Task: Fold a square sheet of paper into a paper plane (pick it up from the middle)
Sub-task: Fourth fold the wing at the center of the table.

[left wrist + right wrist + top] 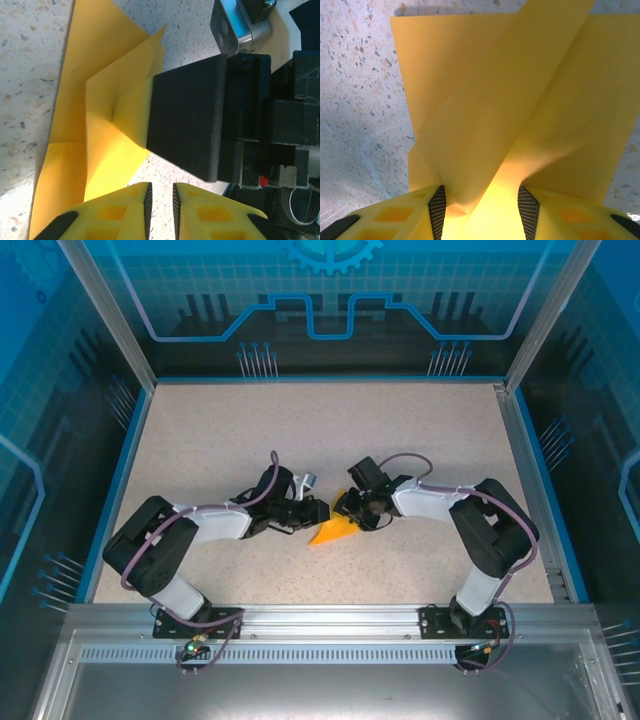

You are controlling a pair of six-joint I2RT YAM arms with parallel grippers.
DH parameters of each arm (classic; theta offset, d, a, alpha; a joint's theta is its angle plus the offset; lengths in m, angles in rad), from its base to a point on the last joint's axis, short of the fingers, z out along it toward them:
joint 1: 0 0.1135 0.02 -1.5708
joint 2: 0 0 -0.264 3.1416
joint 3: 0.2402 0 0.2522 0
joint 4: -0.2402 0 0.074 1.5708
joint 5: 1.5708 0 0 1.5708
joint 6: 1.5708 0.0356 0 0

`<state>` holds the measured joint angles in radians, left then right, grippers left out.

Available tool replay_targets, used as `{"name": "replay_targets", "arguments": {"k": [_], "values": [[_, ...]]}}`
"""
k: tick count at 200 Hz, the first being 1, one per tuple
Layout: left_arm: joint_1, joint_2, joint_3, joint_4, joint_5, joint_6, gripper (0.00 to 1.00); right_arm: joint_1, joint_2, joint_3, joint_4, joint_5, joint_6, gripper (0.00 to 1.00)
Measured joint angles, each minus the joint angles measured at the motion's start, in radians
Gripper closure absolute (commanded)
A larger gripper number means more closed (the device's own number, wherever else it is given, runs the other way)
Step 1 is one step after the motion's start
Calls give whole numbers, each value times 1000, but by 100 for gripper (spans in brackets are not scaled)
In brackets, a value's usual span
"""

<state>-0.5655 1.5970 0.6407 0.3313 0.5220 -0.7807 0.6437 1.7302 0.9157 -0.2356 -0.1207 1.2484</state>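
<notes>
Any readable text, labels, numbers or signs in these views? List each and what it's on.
No readable text anywhere.
The square sheet of paper: plain, unmarked.
The back panel: gear and circuit-line graphics, no words.
The black bracket in the left wrist view: faint pale scratches, illegible.

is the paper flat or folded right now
folded: the orange-yellow paper shows creases and overlapping layers, one flap lifted
</notes>
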Motion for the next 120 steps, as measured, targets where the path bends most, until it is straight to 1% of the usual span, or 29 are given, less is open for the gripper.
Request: {"name": "replay_targets", "arguments": {"k": [90,120], "values": [[0,75,48,-89,6,58,93,-3,28,42,-52,-16,9,49],[0,119,63,-96,-2,55,94,-3,28,42,-52,-18,9,49]]}}
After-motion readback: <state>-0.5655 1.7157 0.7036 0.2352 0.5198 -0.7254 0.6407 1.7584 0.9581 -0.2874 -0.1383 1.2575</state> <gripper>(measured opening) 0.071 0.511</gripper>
